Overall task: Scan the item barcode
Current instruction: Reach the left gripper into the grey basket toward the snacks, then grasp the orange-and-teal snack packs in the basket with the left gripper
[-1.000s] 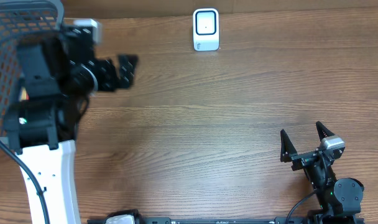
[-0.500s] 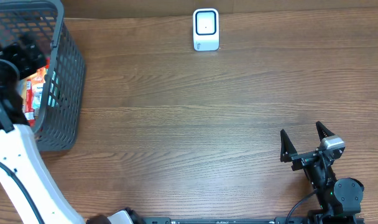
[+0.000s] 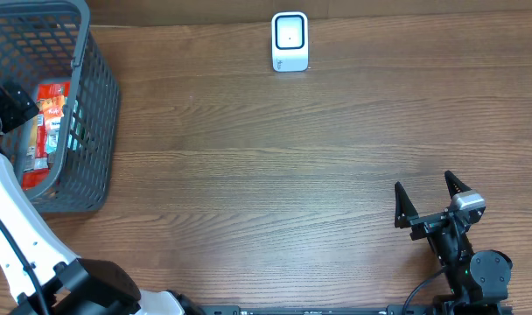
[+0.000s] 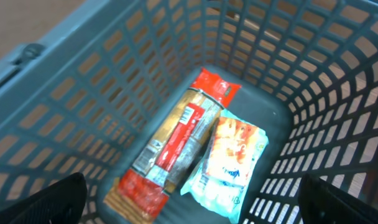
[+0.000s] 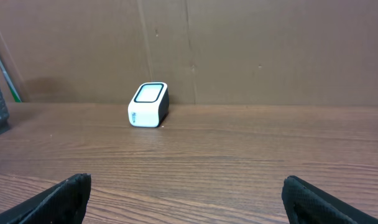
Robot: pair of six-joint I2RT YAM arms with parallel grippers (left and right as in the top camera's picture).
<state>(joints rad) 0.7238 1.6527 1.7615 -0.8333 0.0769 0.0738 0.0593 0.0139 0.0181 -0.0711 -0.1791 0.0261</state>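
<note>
My left claw (image 4: 198, 208) hangs above the grey plastic lattice basket (image 3: 95, 114). Its fingers are spread wide apart with nothing between them. In my left wrist view only the two dark fingertips (image 4: 52, 199) show, one at each lower corner, and I look down into the basket at a slant.

The basket stands at the far left corner of the brown wooden tabletop (image 3: 275, 175). Two things lie flat on its floor. One is a long clear packet with red ends and a red label strip (image 4: 176, 146), set on a slant. The other is a pale white-and-orange pouch (image 4: 229, 165), lying against the long packet's side and touching it. The print on both is too blurred for me to read. My left claw touches neither of them.

My right claw (image 3: 425, 197) sits low near the front right of the tabletop. Its jaws are also wide apart and empty, and it points toward the far edge.

The small white box-shaped scanner with a dark-framed window (image 5: 148, 104) stands upright at the far edge of the tabletop, just in front of the brown cardboard backing (image 5: 270, 50). From my right wrist it shows left of centre. It is well apart from the basket, from the packets and from both claws, with bare wood between.
</note>
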